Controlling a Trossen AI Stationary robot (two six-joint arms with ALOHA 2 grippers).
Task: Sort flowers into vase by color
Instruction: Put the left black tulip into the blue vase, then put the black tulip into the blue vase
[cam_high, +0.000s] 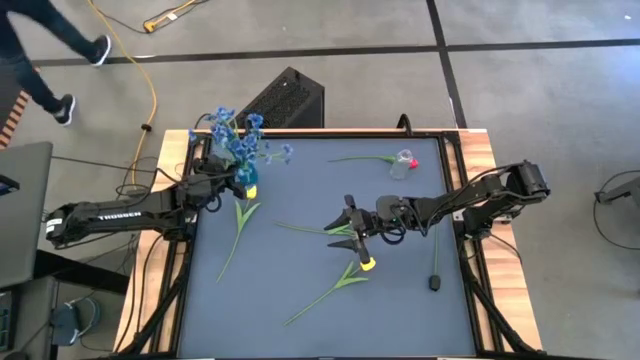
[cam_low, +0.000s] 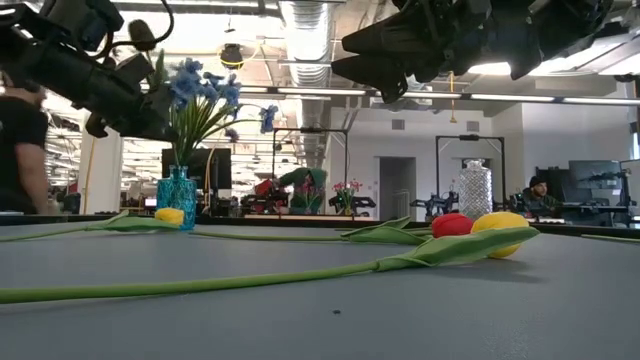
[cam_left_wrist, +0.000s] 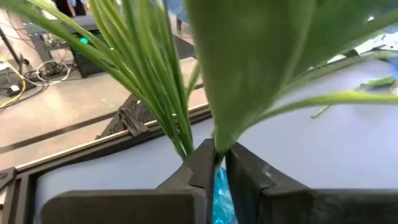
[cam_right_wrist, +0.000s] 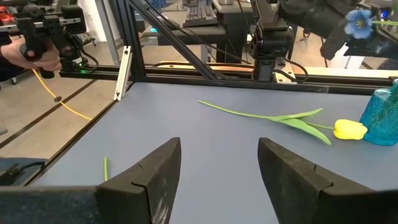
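At blue vase, left gripper pinches blue flower stem; careless release could tip vase. Right gripper spread, empty, above worktop.

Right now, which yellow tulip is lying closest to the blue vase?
The yellow tulip whose bloom lies right beside the blue vase, by the left gripper. The other yellow tulip lies mid-table, under the right gripper.

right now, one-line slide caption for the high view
Left gripper at the blue glass vase of blue flowers; open right gripper above a loose yellow tulip and a red one.
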